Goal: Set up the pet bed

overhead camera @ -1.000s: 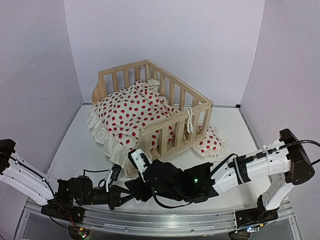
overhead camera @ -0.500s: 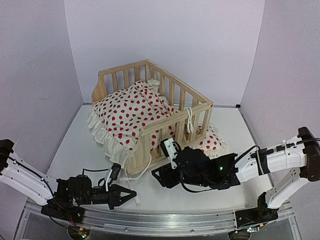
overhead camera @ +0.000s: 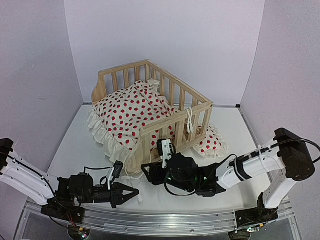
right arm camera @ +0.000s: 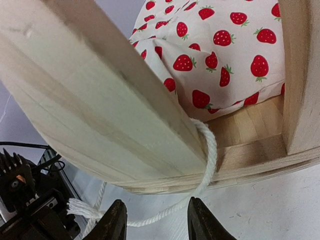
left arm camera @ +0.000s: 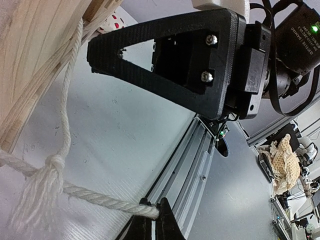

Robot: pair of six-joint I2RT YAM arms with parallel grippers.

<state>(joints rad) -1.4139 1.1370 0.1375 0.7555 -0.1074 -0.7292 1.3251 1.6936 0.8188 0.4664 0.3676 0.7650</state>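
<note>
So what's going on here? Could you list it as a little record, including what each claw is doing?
bed: pine pet bed frame, slatted rails
cushion: red-dotted cushion inside, ruffle spilling over the open side
string: white tie string looped round a corner post
left gripper: shut on the tie string
right gripper: open, fingers either side of the tie string
also: small dotted pillow beside the bed

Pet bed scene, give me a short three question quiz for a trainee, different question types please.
1. True or false: the left jaws are shut on the tie string.
2. The tie string loops around: A) the wooden frame; B) a metal hook; C) a cardboard box.
3. Fill in: the right jaws are ____.
Key: 1 true; 2 A; 3 open.
</note>
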